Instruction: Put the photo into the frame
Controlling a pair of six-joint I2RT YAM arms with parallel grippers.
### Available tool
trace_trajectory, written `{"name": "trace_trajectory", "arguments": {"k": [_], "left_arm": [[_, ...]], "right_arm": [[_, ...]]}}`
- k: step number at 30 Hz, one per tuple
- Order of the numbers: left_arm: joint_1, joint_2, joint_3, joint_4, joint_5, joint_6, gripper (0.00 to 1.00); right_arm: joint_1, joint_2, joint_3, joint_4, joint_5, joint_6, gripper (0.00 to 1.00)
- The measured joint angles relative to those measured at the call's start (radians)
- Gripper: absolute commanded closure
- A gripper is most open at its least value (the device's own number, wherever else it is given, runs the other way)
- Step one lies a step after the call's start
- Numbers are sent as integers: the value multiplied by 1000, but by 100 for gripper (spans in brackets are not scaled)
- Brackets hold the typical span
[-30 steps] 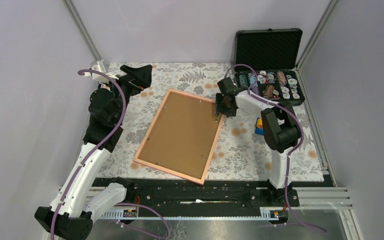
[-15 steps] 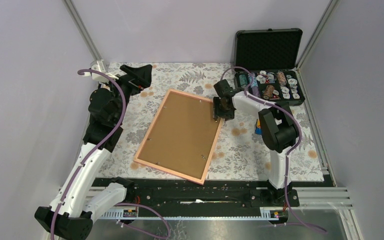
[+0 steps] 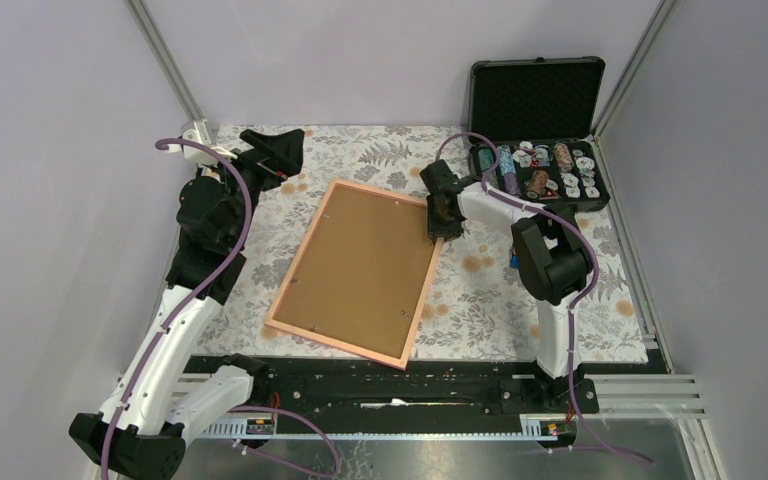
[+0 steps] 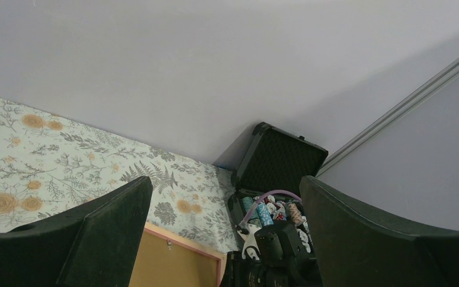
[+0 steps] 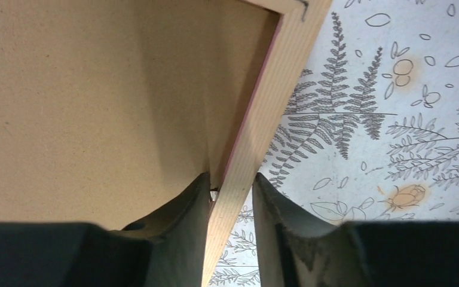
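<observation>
Since the second before, my right gripper had shifted a little toward my left side and drawn its jaws in. The frame had swung slightly the same way with it. My left gripper had not stirred.

I counted one frame, one brown backing board seated inside it, one black case standing open, and my two grippers. The small things packed in the case were too tiny for me to count.

My right jaws stood narrow, astride the frame's long rail near its far corner. The outer finger was on the tablecloth side and lay against the rail's outside face. The inner finger was over the backing board, with a thin sliver of shadow between it and the rail's inside edge. I could not tell whether the rail was truly pinched or only straddled.

The frame lay flat and back up on the tablecloth. It ran from between my right jaws down toward the near edge and across toward my left arm. The case sat beyond my right jaws and off to their right, well apart.

My left jaws were spread as wide as they go, held nothing and touched nothing. They were raised well clear of the cloth. Through their gap I saw the case far off, with a corner of the frame low down just inside the left finger.
</observation>
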Motion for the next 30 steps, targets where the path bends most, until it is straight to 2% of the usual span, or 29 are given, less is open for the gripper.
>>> {"name": "trace_trajectory", "arguments": {"k": [6,10,12,13,16,19,24,27,30], "left_arm": [[0,0,0,0,0,0,1],[0,0,0,0,0,5,1],[-1,0,0,0,0,7,1],[-1,0,0,0,0,8,1],[-1,0,0,0,-1,8,1],[-1,0,0,0,-1,10,1],[-1,0,0,0,-1,11,1],[-1,0,0,0,-1,11,1],[-1,0,0,0,-1,11,1]], "right_arm": [[-1,4,6,4,-8,21,84],[-3,13,22,-2,-21,21,84],[-3,19,32,-1,-29,20,80],[-3,21,36,-2,-32,19,73],[-3,26,52,-13,-35,9,45],[-3,25,77,-28,-37,-24,33],[8,-7,60,-26,-47,-59,31],[58,-58,-30,-22,-45,-58,36],[150,-111,-149,-11,-48,-43,47]]}}
